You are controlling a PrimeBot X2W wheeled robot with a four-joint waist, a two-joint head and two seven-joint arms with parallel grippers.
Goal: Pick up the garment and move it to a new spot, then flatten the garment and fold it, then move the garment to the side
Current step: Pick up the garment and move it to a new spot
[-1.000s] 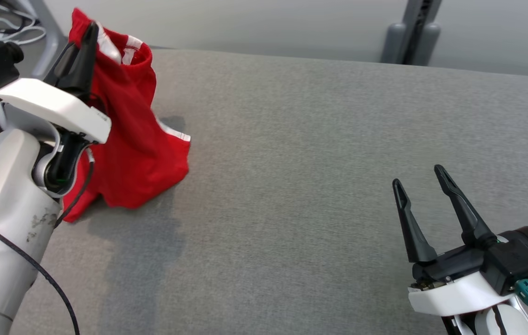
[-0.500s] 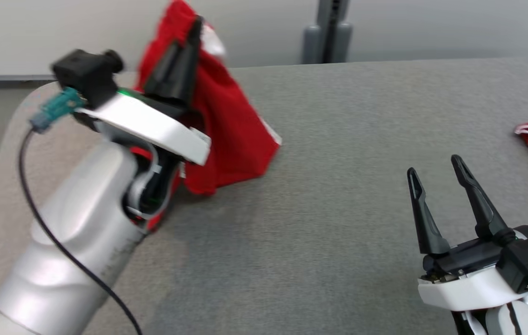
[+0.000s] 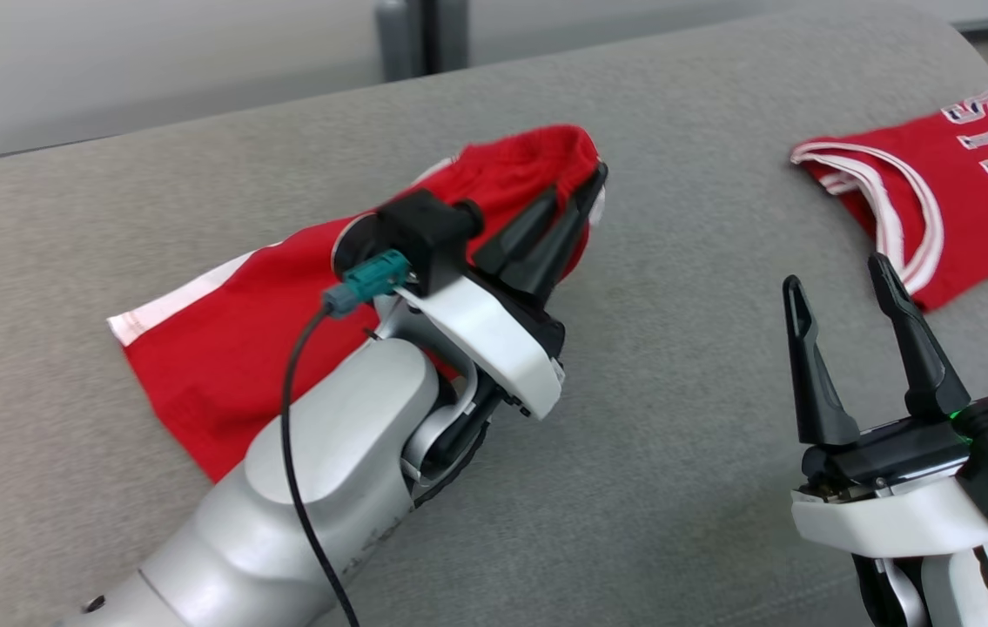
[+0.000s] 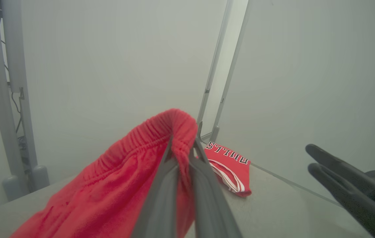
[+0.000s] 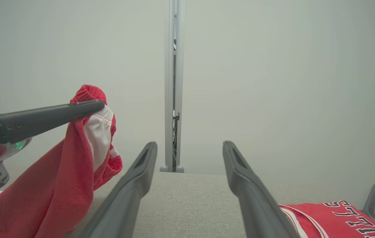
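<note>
The garment (image 3: 224,348) is a pair of red shorts with white trim. My left gripper (image 3: 595,177) is shut on its elastic waistband and holds that end up, while the rest trails down onto the grey table (image 3: 676,453) toward the left. The left wrist view has the waistband (image 4: 161,135) pinched between the two fingers (image 4: 182,147). My right gripper (image 3: 836,272) stands open and empty at the lower right, apart from the garment. In the right wrist view its own fingers (image 5: 190,144) gape over bare table, with the left gripper (image 5: 99,105) and hanging garment (image 5: 52,188) at the left.
A red jersey (image 3: 929,200) with white trim and lettering lies flat at the table's far right, just beyond my right gripper; it also appears as the jersey (image 4: 230,162) and the jersey (image 5: 339,218). A grey post (image 3: 411,35) stands behind the table.
The head camera has swung to the right, bringing the jersey into view. My left gripper has carried the garment toward the table's middle and lowered, so the cloth now drapes on the surface.
</note>
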